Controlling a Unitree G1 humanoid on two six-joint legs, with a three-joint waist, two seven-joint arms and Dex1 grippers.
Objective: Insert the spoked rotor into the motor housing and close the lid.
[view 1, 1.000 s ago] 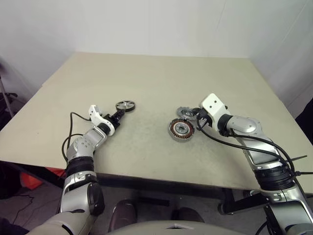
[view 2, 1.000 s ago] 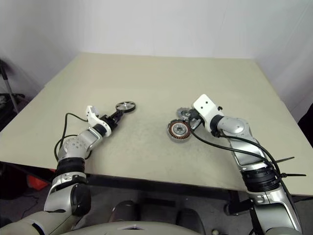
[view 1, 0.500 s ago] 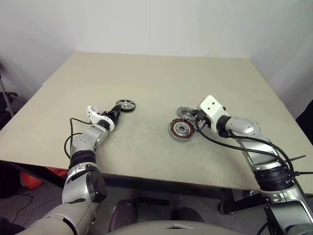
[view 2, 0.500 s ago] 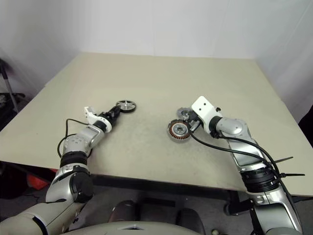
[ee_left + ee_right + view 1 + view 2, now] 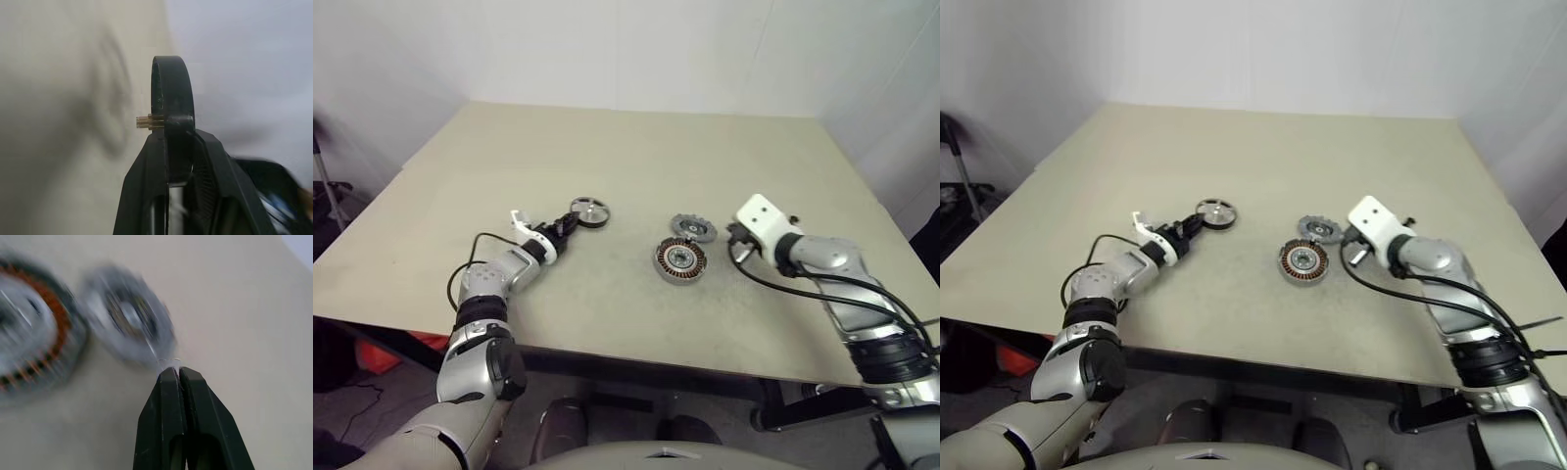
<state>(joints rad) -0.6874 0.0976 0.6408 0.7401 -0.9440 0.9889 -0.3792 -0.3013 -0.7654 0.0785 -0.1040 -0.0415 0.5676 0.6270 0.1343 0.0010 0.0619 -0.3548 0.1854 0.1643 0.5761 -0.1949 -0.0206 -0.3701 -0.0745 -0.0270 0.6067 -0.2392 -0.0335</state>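
- Since a second ago: the left tool [image 5: 570, 225] has carried the spoked rotor [image 5: 589, 211] a little rightward, toward the table's middle. The camera has shifted too, so part of that drift is only apparent.
- Right tool [image 5: 175, 377] has drawn back to the right. A second ago it sat against the grey toothed-edge disc [image 5: 692, 228] and the motor housing [image 5: 680, 259]; now both lie uncovered, clear of it.
- Left tool is clamped on the spoked rotor's rim; in the left wrist view the disc stands edge-on between the fingers [image 5: 146, 176], a small brass stub poking out at its side.
- Right tool is clenched, fingers pressed together, gripping nothing. In the right wrist view its tips sit just beside the toothed disc's edge.
- Table [image 5: 626, 147]: the far half is bare, with wide open room. Near edge runs close below both forearms. Right edge is near the right arm; left edge is well apart from the left tool.
- Motor housing lies flat right of centre, copper windings up, touching or just short of the toothed disc on its far side; I cannot tell which.
- Housing is between the two tools, nearer the right one. Held rotor is well to its left, slightly farther back.
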